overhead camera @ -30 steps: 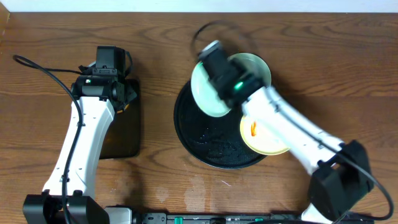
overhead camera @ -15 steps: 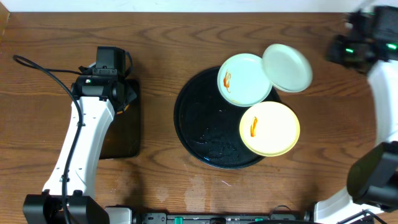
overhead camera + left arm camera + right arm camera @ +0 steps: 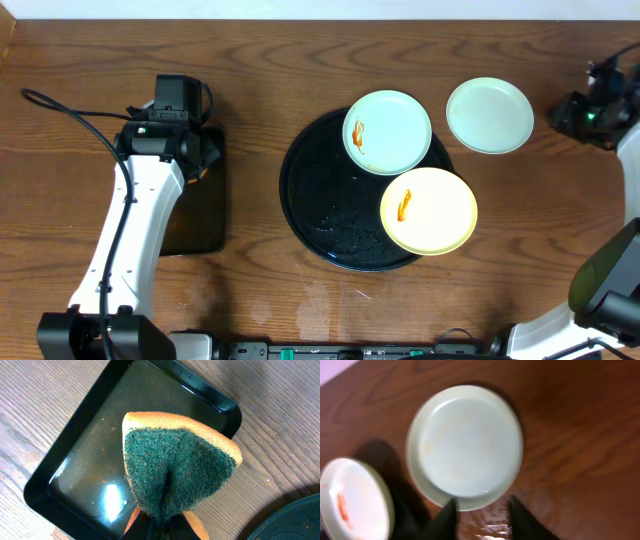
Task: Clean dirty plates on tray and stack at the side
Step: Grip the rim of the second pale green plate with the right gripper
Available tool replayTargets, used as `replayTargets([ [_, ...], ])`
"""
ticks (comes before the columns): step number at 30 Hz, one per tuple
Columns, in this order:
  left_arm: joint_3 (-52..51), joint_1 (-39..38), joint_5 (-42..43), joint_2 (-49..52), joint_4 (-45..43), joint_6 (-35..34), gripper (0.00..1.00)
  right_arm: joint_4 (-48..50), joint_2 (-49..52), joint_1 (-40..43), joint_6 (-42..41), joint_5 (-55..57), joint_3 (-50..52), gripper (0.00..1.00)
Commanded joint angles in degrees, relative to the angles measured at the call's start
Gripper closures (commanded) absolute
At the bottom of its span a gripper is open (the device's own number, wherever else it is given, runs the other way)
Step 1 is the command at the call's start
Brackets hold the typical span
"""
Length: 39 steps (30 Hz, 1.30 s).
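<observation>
On the tray point(image 3: 320, 200), at its far right rim and partly overhanging it, sits a mint plate point(image 3: 388, 132) with an orange smear. A yellow plate point(image 3: 428, 210), also smeared, overlaps the tray's right edge just nearer. Off the tray, on the bare table point(image 3: 270, 60) to the right, lies a second mint plate point(image 3: 489, 115), apart from the other two. The right wrist view is blurred, but this plate looks free of sauce. The right gripper point(image 3: 482, 504) hovers near this plate's edge, its fingers only partly open with nothing between them. At the left, the left gripper point(image 3: 161, 529) is pinched tight on a folded green-and-yellow sponge point(image 3: 180, 465), held over a rectangular tray point(image 3: 75, 475) with a film of liquid in it.
</observation>
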<state>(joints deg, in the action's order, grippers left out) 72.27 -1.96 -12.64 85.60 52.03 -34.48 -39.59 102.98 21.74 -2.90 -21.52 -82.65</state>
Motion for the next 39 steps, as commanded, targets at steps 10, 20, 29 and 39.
replayTargets([
  [10,1.1,0.3,-1.3,-0.3,0.0,0.4,0.93,5.9,6.6,-25.5,-0.5,15.2,0.4,0.23],
  [20,1.1,0.3,-1.3,-0.3,0.2,0.4,0.93,9.2,14.9,-31.6,-3.0,17.2,0.4,0.38],
  [29,1.1,0.3,-1.3,-0.3,0.2,0.4,0.93,10.1,15.1,-33.3,-2.6,17.2,0.4,0.67],
  [39,1.1,0.3,-1.3,-0.3,0.2,0.4,0.93,8.4,15.4,-34.1,-2.8,14.9,1.8,0.94],
])
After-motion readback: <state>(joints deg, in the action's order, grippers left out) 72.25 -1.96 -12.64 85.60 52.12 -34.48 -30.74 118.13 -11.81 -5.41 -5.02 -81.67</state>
